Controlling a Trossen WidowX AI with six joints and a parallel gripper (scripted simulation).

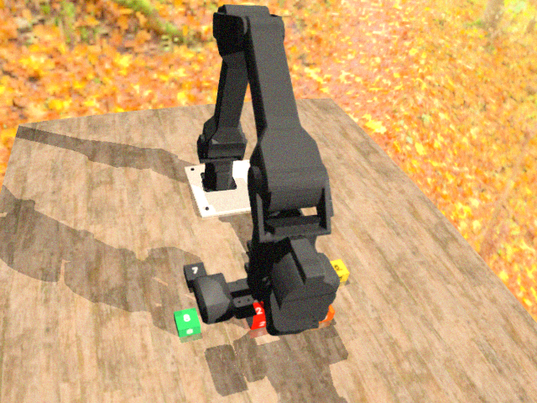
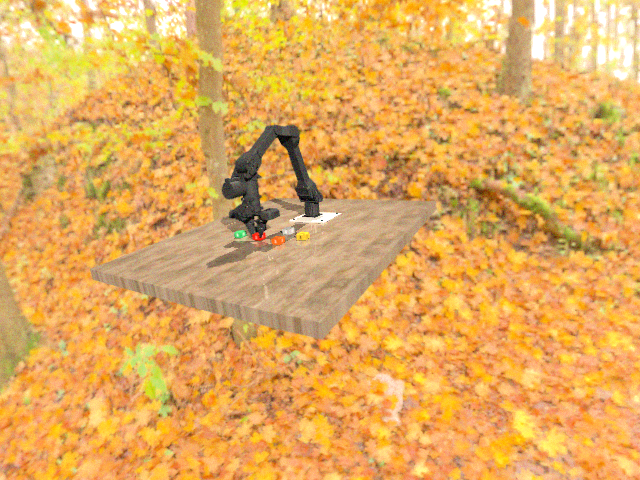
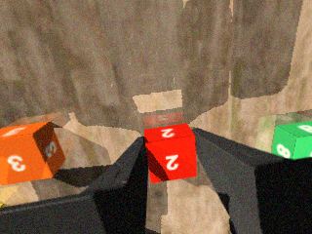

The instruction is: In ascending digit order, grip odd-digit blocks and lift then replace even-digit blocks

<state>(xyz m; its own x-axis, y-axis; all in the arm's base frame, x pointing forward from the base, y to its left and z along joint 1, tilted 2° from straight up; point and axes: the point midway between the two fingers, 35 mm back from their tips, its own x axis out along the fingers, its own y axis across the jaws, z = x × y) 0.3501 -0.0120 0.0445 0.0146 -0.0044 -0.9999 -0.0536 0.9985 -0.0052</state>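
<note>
My gripper (image 1: 257,316) (image 2: 258,233) (image 3: 168,138) is partly closed, snug on the sides of the red block (image 1: 258,316) (image 2: 258,236) (image 3: 172,155) between the orange and green blocks (image 1: 187,322) (image 2: 240,234) (image 3: 294,140), and that looks a good hold for something probably light and hard.

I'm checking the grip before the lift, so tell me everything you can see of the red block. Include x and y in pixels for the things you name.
The red block (image 1: 258,321) (image 2: 258,236) (image 3: 172,157) is a small cube with smooth, plain faces. A white 2 shows on its top and on one side. It sits upright between the fingers of the gripper (image 1: 256,308) (image 2: 258,233) (image 3: 171,141), shut on it, with a faint reddish reflection beside it on the wood. Its place is between the orange and green blocks. Whether it is slightly raised, I cannot tell.
</note>
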